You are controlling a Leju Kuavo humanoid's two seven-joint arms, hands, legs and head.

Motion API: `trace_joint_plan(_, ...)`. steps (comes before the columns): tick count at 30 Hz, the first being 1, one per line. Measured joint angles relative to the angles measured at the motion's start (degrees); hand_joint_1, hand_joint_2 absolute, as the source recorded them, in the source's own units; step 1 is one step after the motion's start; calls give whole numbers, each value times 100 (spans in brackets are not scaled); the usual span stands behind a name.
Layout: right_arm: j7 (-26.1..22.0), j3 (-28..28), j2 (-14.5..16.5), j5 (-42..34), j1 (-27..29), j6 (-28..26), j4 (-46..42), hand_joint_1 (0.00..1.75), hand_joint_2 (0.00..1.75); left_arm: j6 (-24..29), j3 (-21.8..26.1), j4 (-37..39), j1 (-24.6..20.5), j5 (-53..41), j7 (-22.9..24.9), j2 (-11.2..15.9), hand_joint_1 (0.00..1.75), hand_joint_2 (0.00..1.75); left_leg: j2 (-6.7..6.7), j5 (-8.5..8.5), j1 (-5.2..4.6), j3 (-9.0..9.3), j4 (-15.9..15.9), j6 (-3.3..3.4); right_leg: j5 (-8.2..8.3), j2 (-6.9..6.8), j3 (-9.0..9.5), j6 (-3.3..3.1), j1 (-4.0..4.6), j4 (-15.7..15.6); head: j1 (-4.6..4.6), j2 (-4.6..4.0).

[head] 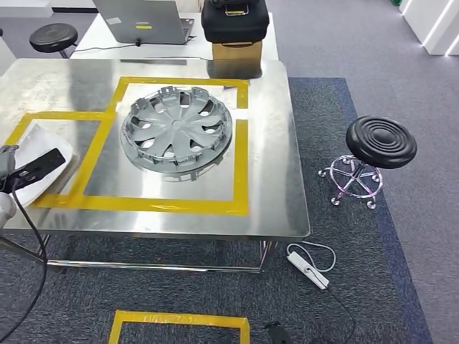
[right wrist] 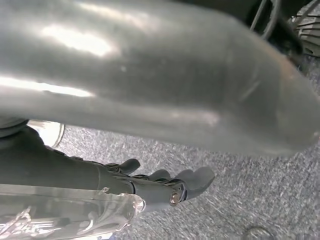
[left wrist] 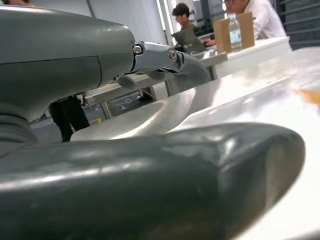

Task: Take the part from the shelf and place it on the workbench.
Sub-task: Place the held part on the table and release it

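The part, a grey plastic hubcap [head: 176,132], lies flat on the steel workbench [head: 270,186] inside a yellow tape square [head: 241,161]. My left hand [head: 31,170] reaches in at the bench's left edge, well left of the hubcap, its dark fingers stretched over a white pad [head: 46,140]. In the left wrist view that hand [left wrist: 94,75] hovers low over the steel top with its fingers [left wrist: 170,57] straight and nothing in them. My right hand [right wrist: 151,100] hangs above grey carpet, its fingers [right wrist: 173,185] extended and empty.
A laptop [head: 143,20] and a black case on a cardboard box [head: 235,32] stand behind the bench. A black stool [head: 380,141] is to the right, a power strip [head: 308,269] and a yellow tape frame [head: 178,321] on the carpet in front. People [left wrist: 256,15] sit at a far table.
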Motion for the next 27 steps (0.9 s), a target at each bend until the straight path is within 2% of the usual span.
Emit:
trace_joint_plan(2,1,5,1,4,-3,1,-1,0,0,3,14,0,6,0,-15,13,0,0,-5,47,13,-14,-21,-85,29,19,-39,-127,23,4,4,0)
trace_joint_plan(3,1,7,1,4,-5,1,-1,0,0,3,19,0,11,0,-22,19,0,0,-5,21,25,-34,-14,-114,55,22,-63,-188,26,-2,1,1)
trace_joint_plan(4,1,8,1,4,-9,1,-2,0,0,3,25,0,15,0,-26,23,0,0,-4,-80,29,-80,66,-130,88,21,-91,-245,25,-13,-2,0)
trace_joint_plan(5,1,10,1,4,-13,1,-2,0,0,3,30,0,17,1,-28,25,0,0,-4,-271,25,-173,284,-132,126,20,-123,-298,24,-28,-5,0)
trace_joint_plan(7,1,14,1,4,-17,1,-1,0,0,3,39,0,24,2,-34,29,0,0,-7,-769,-5,-459,1050,-122,195,18,-207,-365,43,-29,-7,0)
trace_joint_plan(8,1,15,1,4,-17,1,-1,0,0,3,41,0,36,2,-38,30,0,0,-8,-951,-18,-583,1427,-117,232,18,-254,-382,55,-29,-7,1)
trace_joint_plan(9,1,15,1,4,-17,1,0,0,0,3,43,0,53,2,-41,30,0,0,-8,-1025,-26,-629,1645,-110,270,20,-301,-389,64,-27,-6,0)
trace_joint_plan(10,1,15,1,4,-18,1,-1,0,0,3,44,0,67,2,-44,30,0,0,-8,-988,-29,-570,1648,-99,307,22,-347,-385,69,-25,-6,0)
trace_joint_plan(11,1,16,1,4,-20,3,-1,0,0,5,45,0,74,2,-48,29,0,0,-8,-866,-30,-398,1437,-86,344,24,-392,-372,71,-23,-7,0)
trace_joint_plan(13,1,17,1,4,-32,7,-1,0,0,9,53,0,52,2,-55,26,0,0,-10,-624,-34,122,689,-67,413,30,-480,-320,80,-10,-5,0)
trace_joint_plan(14,1,19,0,5,-41,8,-1,0,0,12,60,0,34,1,-59,21,0,0,-16,-563,-39,312,385,-55,455,32,-520,-285,92,-5,0,0)
trace_joint_plan(15,1,19,-1,5,-50,6,-2,0,0,14,72,0,23,0,-64,17,0,0,-21,-548,-46,410,198,-39,501,34,-555,-250,104,-3,3,0)
trace_joint_plan(17,4,20,-2,7,-49,2,-2,0,0,15,99,0,45,-11,-72,4,0,0,-26,-516,-60,374,135,23,608,38,-598,-191,114,-33,6,0)
trace_joint_plan(18,7,20,-2,8,-40,1,-2,0,0,14,111,0,65,-20,-72,0,0,0,-17,-483,-58,337,135,64,606,31,-626,-164,110,-34,5,-1)
trace_joint_plan(19,11,20,-2,9,-29,1,-2,0,0,14,120,0,82,-30,-72,-8,0,0,-8,-442,-53,301,139,109,515,19,-663,-132,106,33,12,-1)
trace_joint_plan(20,15,20,-2,13,-22,2,-2,0,0,14,127,0,89,-38,-72,-14,0,0,1,-400,-46,261,138,151,329,6,-726,-101,103,213,18,-1)
trace_joint_plan(21,18,21,-2,18,-23,2,-2,0,0,14,134,0,88,-42,-72,-17,0,0,6,-357,-47,219,136,182,63,-7,-813,-73,101,508,29,-1)
trace_joint_plan(23,19,23,-2,26,-36,3,-2,0,0,14,143,0,90,-49,-72,-22,0,0,9,-270,-68,116,138,220,-429,-14,-984,-55,102,1269,39,-1)
trace_joint_plan(24,19,23,-2,28,-41,2,-2,0,0,13,145,0,96,-54,-72,-23,0,0,10,-225,-85,59,139,231,-541,-15,-1004,-66,108,1525,42,-1)
trace_joint_plan(25,19,24,-2,30,-44,2,-2,0,0,13,146,0,103,-63,-72,-23,0,0,10,-179,-106,3,140,239,-538,-15,-932,-93,118,1593,42,-1)
trace_joint_plan(26,19,24,-2,32,-47,1,-2,0,0,12,148,0,109,-72,-72,-22,0,0,8,-136,-128,-49,141,246,-444,-15,-755,-136,136,1444,43,-1)
trace_joint_plan(27,19,24,-2,33,-53,1,-2,0,0,11,150,0,112,-79,-73,-19,0,0,7,-97,-148,-90,141,249,-313,-13,-487,-199,163,1113,43,-1)
